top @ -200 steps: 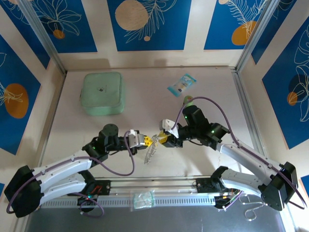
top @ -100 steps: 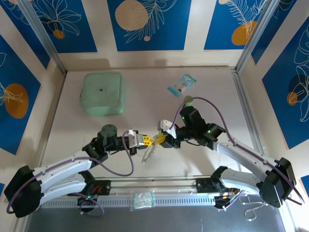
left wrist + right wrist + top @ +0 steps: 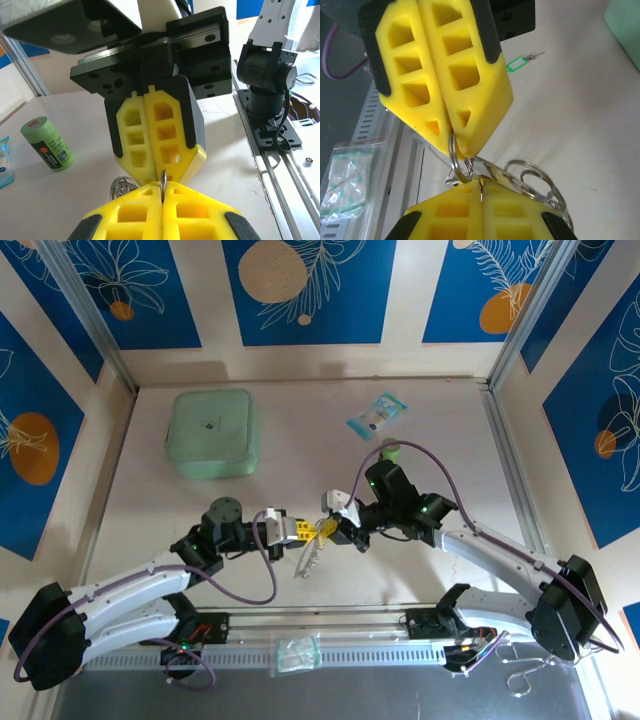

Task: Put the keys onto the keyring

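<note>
1. The pale beige table (image 3: 300, 455) carries a mint-green square lidded box (image 3: 212, 433) at its far left. A small green labelled cylinder (image 3: 390, 451) stands just behind the right arm.
2. The right gripper (image 3: 338, 528) is the part that has changed. One second ago its yellow block fingers stood spread beside the ring. It has since edged left and pressed together, and it now pinches the wire.
3. The left gripper (image 3: 298, 530) is unchanged. Its yellow fingers (image 3: 445, 75) stay pressed together on the same wire, nearly tip to tip with the right gripper.
4. The large oval keyring of thin silvery wire (image 3: 530, 182) is clamped between both tips at mid-table. Its small strung metal rings dangle below.
5. The tiny green-headed key (image 3: 518, 64) lies flat on the table, well apart from the keyring. The yellow-headed key cannot be located.
6. Meaning for the task: the keyring is now secured at two points, probably so that it can be opened. No key is threaded yet, so threading has not begun.
</note>
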Robot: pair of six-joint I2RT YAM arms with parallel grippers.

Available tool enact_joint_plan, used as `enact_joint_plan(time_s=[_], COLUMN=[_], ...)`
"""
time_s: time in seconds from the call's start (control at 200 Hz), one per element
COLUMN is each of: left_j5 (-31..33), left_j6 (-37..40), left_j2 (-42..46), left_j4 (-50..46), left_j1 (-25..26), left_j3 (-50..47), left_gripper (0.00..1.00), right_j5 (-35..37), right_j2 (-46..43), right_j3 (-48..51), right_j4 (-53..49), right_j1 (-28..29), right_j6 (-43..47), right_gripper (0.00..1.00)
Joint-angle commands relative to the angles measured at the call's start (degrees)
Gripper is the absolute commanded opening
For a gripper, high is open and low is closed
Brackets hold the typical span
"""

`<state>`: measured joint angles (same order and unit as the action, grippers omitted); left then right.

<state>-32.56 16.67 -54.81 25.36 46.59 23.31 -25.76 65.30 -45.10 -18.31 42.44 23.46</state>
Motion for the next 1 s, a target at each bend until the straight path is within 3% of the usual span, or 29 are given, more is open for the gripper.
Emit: enact_joint_plan(time_s=[0.0, 0.18, 0.27, 0.445, 0.58, 0.73, 0.995], left_j5=[-1.2, 0.0, 2.1, 3.9, 4.4, 4.2, 4.4], left_j6=[-0.9, -0.6, -1.8, -6.6, -10.3, -11.3, -12.8], left_j2=[0.9, 0.9, 1.0, 1.1, 1.6, 1.6, 0.8], left_j4=[4.6, 3.3, 3.8, 4.0, 5.5, 5.7, 7.8], left_j1=[0.0, 0.0, -0.1, -0.1, -0.1, -0.1, 0.0], left_j3=[-0.3, -0.1, 0.0, 1.0, 0.9, 0.7, 0.1], left_gripper=[0.0, 0.0, 0.0, 0.0, 0.0, 0.0, 0.0], right_j5=[-0.7, 0.5, 2.1, 2.3, 6.8, 11.4, 11.9], right_j2=[0.9, -2.6, -5.1, -6.8, -5.8, -4.3, -3.1], right_j3=[-0.9, 1.0, 3.4, 7.7, 10.3, 11.7, 12.3], right_j4=[0.2, 0.8, 1.2, 6.2, 13.3, 19.2, 23.4], right_j1=[0.5, 0.1, 0.0, 1.0, 2.9, 3.7, 5.0], right_j6=[-0.7, -1.6, -2.6, -7.0, -8.8, -9.1, -9.7], right_gripper=[0.05, 0.26, 0.32, 0.35, 0.37, 0.38, 0.37])
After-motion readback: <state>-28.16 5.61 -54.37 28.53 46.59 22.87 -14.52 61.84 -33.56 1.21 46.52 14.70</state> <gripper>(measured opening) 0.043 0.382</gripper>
